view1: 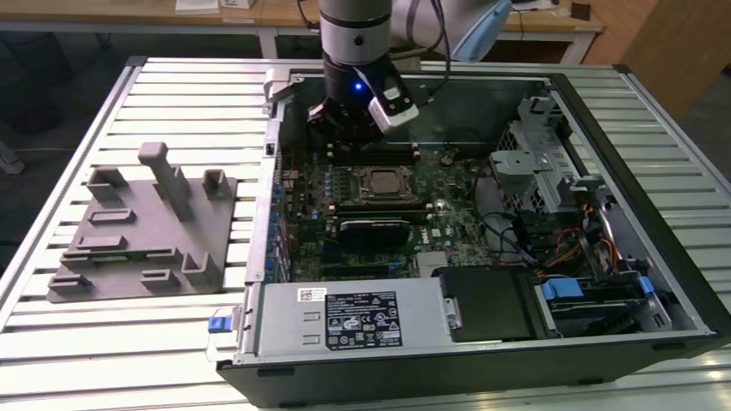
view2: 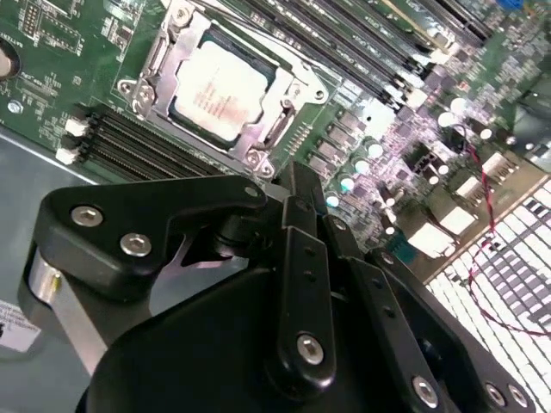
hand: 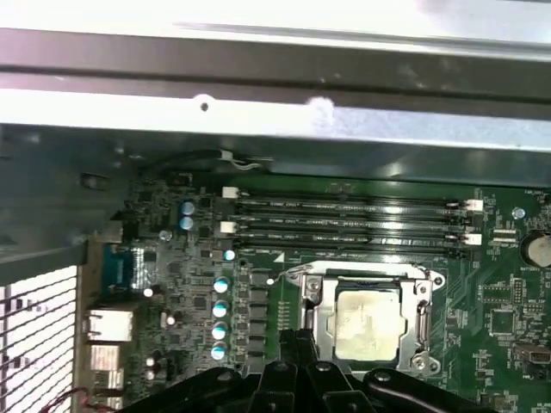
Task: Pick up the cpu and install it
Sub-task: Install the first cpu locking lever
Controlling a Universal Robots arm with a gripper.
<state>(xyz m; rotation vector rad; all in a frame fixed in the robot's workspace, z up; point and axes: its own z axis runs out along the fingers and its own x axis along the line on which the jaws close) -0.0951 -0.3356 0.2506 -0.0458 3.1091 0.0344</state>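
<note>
**Chip sits in its socket, gripper empty above the board**

The small square silvery-topped cpu [view2: 222, 90] lies flat inside the metal socket frame [view2: 164, 64] on the green motherboard [hand: 508, 301] of an open black computer case [view1: 457, 385]. The arm's black gripper [view2: 297, 181] hovers just beside it, jaws closed on nothing. A grey plastic tray with upright posts [view1: 126, 257] stands well apart at the exterior view's left

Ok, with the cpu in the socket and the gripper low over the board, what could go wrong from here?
1. The gripper hangs close beside the socket; a slip could probably knock the cpu or scrape the socket's metal.
2. Memory slots and capacitors crowd that spot, so a sideways move may hit them.
</note>
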